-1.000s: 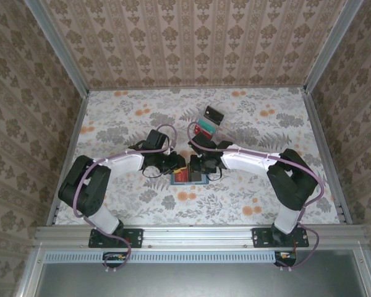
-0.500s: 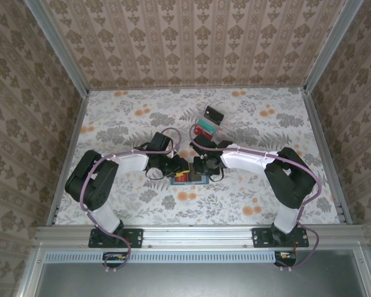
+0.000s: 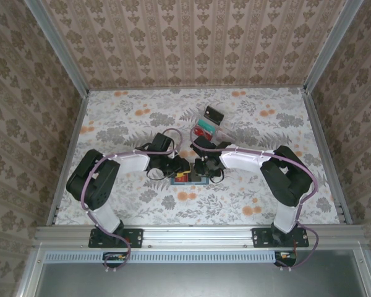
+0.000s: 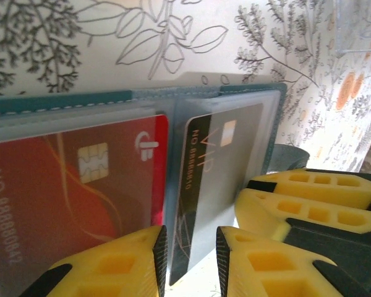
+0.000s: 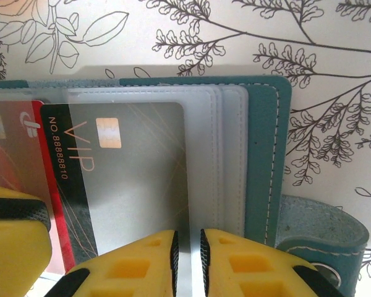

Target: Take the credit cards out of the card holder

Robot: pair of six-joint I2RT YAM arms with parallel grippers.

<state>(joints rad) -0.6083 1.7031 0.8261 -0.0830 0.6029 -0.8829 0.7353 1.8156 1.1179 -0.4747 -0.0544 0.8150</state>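
On the top camera I see the card holder (image 3: 191, 180) lying open on the flowered table (image 3: 123, 124), a little below the middle of the frame, with both arms bent in over it: the left gripper (image 3: 179, 170) at its left end and the right gripper (image 3: 204, 168) at its right end. Up and to the right of them, apart from the holder, sits a clear box (image 3: 205, 129). In my left wrist view the card holder (image 4: 62, 102) runs across the upper half, its teal edge on top and its cloudy sleeves below. The red card (image 4: 68, 185) sits in the left sleeve and a dark card (image 4: 219, 154) with gold VIP lettering is just beside it on the right. The left gripper (image 4: 188, 263) has its yellow fingers (image 4: 117, 266) apart at the bottom edge, and the dark card's lower edge lies in the gap; I cannot tell whether they touch it. In my right wrist view the dark card (image 5: 130, 179) fills the middle left, overlapping the red card (image 5: 54, 210), and the holder's teal border (image 5: 260, 154) and strap tab (image 5: 321, 232) are to the right. The right gripper (image 5: 188, 257) is drawn almost together at the bottom, with only a thin slit over the sleeve's edge
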